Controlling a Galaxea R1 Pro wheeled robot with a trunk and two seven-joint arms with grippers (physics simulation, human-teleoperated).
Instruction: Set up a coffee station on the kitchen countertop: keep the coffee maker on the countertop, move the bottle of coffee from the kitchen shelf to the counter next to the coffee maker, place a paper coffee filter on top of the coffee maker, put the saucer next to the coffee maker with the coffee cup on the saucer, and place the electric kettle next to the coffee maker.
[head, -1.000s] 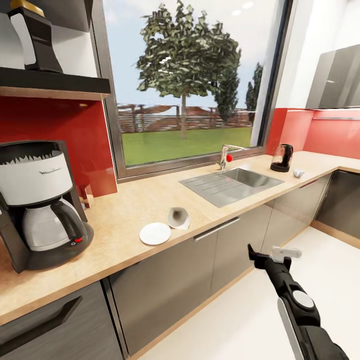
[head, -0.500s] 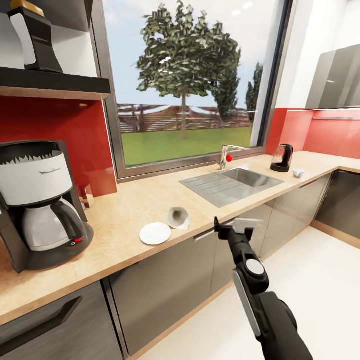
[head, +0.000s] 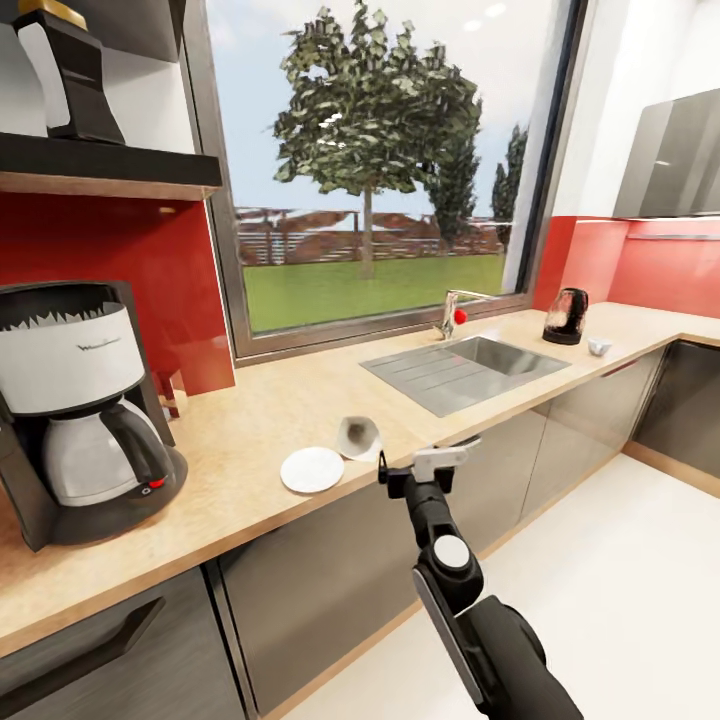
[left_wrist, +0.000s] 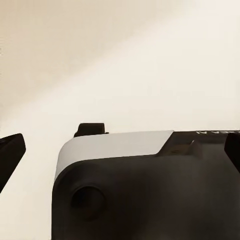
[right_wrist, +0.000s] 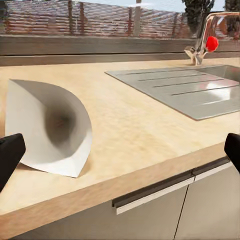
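Meanwhile, we had swung the right pincer (head: 425, 463), jaws spread and empty, leftward to the table (head: 260, 420) edge, facing the paper coffee filter (head: 358, 436) beside the saucer (head: 312, 469); a grasp seemed imminent.

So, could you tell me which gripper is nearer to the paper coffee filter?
Right. The right gripper is open just off the counter edge beside the paper coffee filter; the left gripper faces a pale surface, away from it.
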